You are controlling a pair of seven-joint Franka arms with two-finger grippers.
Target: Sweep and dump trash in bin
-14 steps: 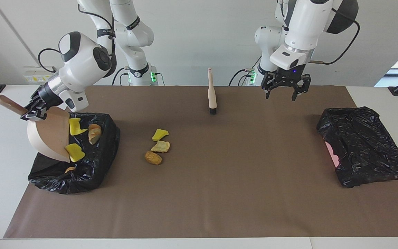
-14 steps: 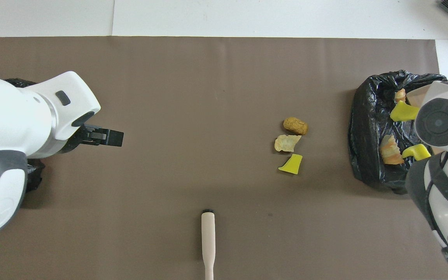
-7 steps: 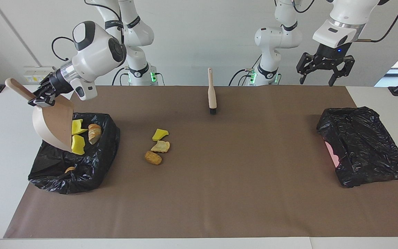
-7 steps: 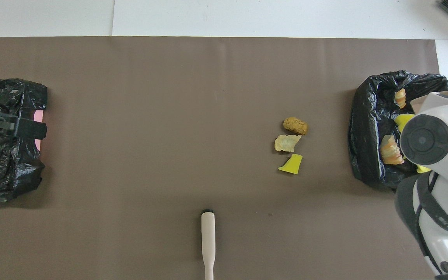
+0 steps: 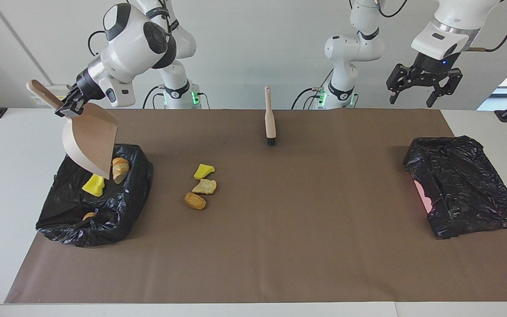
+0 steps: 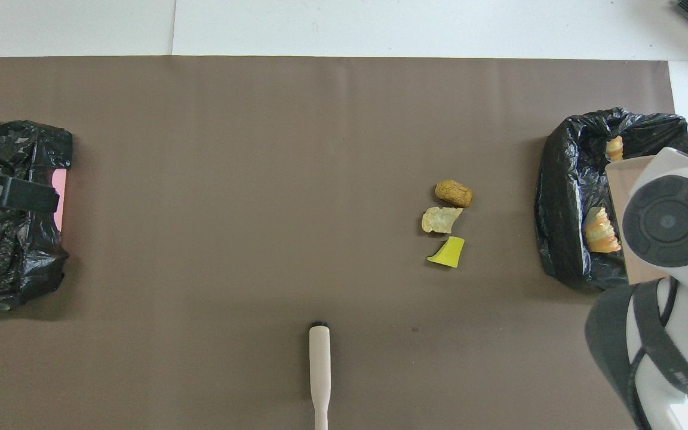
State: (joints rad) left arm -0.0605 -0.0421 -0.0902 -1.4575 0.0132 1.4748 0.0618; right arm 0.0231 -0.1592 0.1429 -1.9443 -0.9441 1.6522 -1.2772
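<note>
Dustpan [image 5: 90,141] is held tipped over the lined bin [image 5: 99,229] at the right arm's end of the counter, its handle clamped in the right hand [image 5: 69,107]; some trash, a yellow chunk [image 5: 93,186] and a bread lump [image 5: 120,170], is seen in the bin. Three scraps [image 5: 201,186] are left on the counter mid-way, brush [image 5: 270,115] parked at the robots' edge. Left hand [image 5: 424,86] is held spread, waiting over the left arm's end near the second bag [image 5: 464,185]; likely risk: the soft liner gets snagged by the pan lip and the bin is dragged or spilled.
</note>
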